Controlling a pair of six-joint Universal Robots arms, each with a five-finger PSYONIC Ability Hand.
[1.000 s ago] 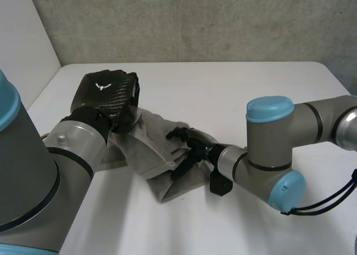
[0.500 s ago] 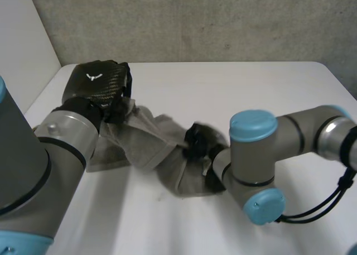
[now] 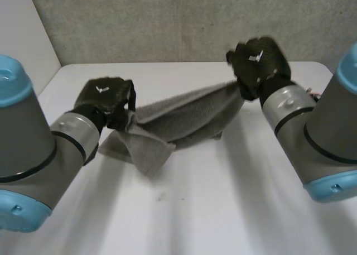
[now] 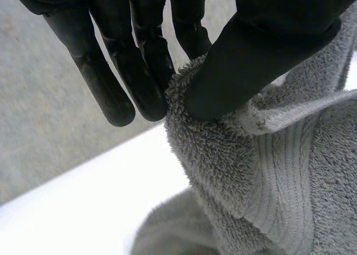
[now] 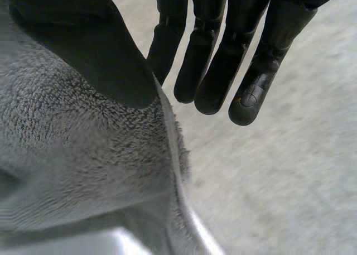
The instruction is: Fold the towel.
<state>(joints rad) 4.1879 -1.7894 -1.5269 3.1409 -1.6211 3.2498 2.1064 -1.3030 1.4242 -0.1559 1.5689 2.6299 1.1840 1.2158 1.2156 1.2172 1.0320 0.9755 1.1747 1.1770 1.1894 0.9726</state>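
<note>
A grey towel (image 3: 178, 118) hangs stretched between my two hands above the white table (image 3: 184, 210), its lower folds resting on the surface. At the towel's left end my left hand (image 3: 106, 99) pinches an edge; in the left wrist view the thumb (image 4: 251, 59) presses the towel (image 4: 256, 171) against the fingers (image 4: 139, 54). My right hand (image 3: 257, 62) is raised at the towel's right end. In the right wrist view its thumb (image 5: 100, 54) pins the towel (image 5: 72, 166) edge against the straight fingers (image 5: 223, 59).
A grey wall (image 3: 184, 20) rises behind the table's far edge. A white panel (image 3: 22, 48) stands at the left. Bare tabletop lies in front of the towel and on both sides of it.
My right hand closed on the towel's right end and lifted it up and to the right, pulling the bunched cloth out long. My left hand kept its hold and shifted slightly.
</note>
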